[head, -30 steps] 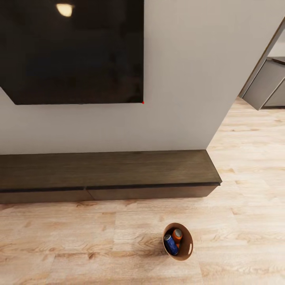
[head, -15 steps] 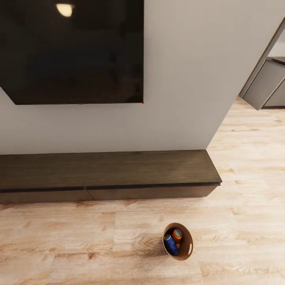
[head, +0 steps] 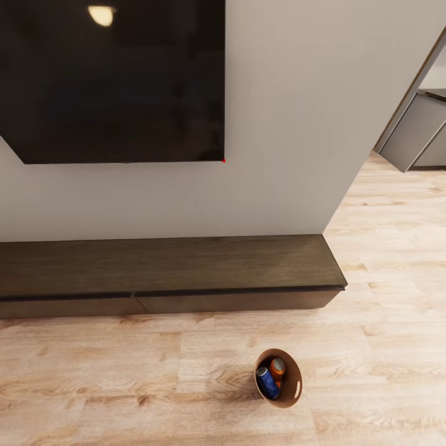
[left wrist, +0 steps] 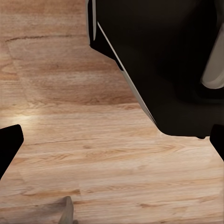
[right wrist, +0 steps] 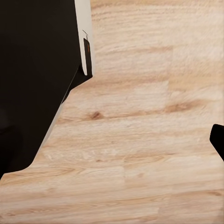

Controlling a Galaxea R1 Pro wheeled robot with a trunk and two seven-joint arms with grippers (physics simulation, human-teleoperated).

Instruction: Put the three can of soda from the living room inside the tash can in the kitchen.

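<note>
Soda cans, one blue (head: 267,383) and one orange (head: 277,367), lie inside the tash can (head: 288,396) standing on the plank floor (head: 124,384), apart from the dark bench's (head: 167,272) right front corner, bare floor all around. Left claw (left wrist: 112,144) fingertips spread wide, gripping nothing; right claw's state I cannot tell.

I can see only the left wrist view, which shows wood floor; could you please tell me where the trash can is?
Observer: In the head view, the tash can stands on the floor in front of the long dark bench.
Operator: Thank you. Is anything inside it?
Observer: A blue can and an orange can are inside; I cannot make out a third.
Operator: What is above the bench?
Observer: A black wall screen hangs there.
</note>
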